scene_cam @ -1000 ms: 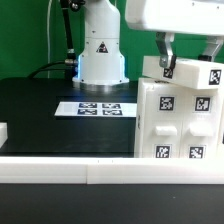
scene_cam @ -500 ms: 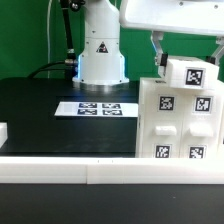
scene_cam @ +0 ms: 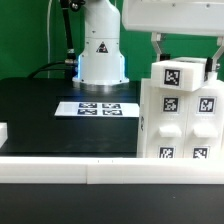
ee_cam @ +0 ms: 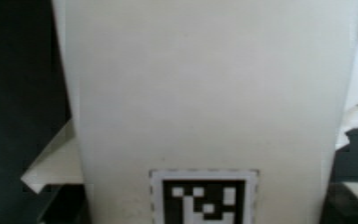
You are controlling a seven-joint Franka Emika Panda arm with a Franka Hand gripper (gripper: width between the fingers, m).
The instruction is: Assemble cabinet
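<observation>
- Exterior view: the cabinet (scene_cam: 180,122) stands upright on the black surface (scene_cam: 50,110), at the exterior view's right and toward the near edge.
- It is a tall white plastic box-shaped body. Its facing side is divided into raised rounded panels, and each panel carries a small black-and-white square tag.
- A separate white panel (scene_cam: 180,76) with one larger tag sits at the cabinet's top, tilted slightly and leaning toward the exterior view's left.
- The claw (scene_cam: 183,52) hangs over the cabinet's top. One dark finger (scene_cam: 156,50) comes down at the left of the tagged panel and another shows at its right, so the fingers stand on either side of that panel. They are gripping it.
- The marker board (scene_cam: 100,108) lies flat on the surface, left of the cabinet and farther back, well apart from it.
- The robot's white base (scene_cam: 101,45) stands at the far side of the surface, behind the marker board.
- A white rail (scene_cam: 60,167) runs along the near edge of the surface.
- Wrist view: a broad, flat white panel (ee_cam: 194,90) fills most of the picture, smooth and plain, with a black-and-white tag (ee_cam: 206,197) at one end.
- More white parts show behind it on both sides, blurred.
- The fingers are partly visible here, at the bottom left and bottom right.
</observation>
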